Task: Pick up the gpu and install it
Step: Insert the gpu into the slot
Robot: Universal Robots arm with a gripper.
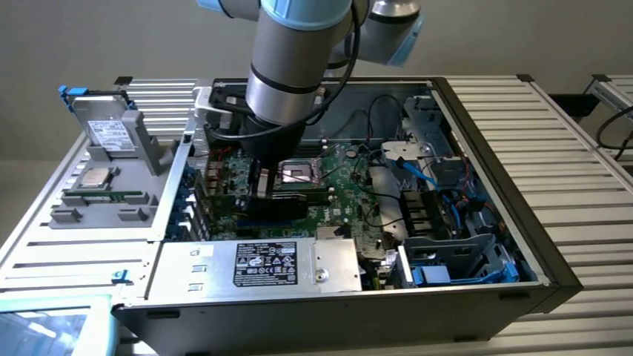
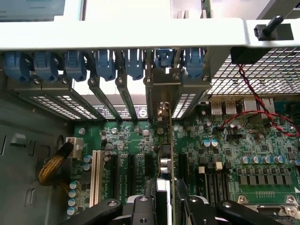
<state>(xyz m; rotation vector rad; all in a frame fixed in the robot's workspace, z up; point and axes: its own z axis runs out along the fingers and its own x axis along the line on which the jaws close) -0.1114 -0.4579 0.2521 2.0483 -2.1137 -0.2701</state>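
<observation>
Green-edged gpu point(image 2: 165, 154) clamped edge-on in your gripper point(image 2: 165, 206), standing over motherboard point(image 2: 234, 145) slots, bracket end near rear blue latches point(image 2: 105, 63); tight room either side

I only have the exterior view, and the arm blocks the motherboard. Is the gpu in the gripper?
Observer: Yes. In the wrist view the gripper holds the gpu edge-on between its fingers, upright over the motherboard.
Operator: Where is its metal bracket?
Observer: The bracket stands at the rear slot openings, just under the row of blue latches.
Operator: Anything close beside the card?
Observer: A white slot and black slots lie on one side. A red and black twisted wire runs on the other, apart from the card.
</observation>
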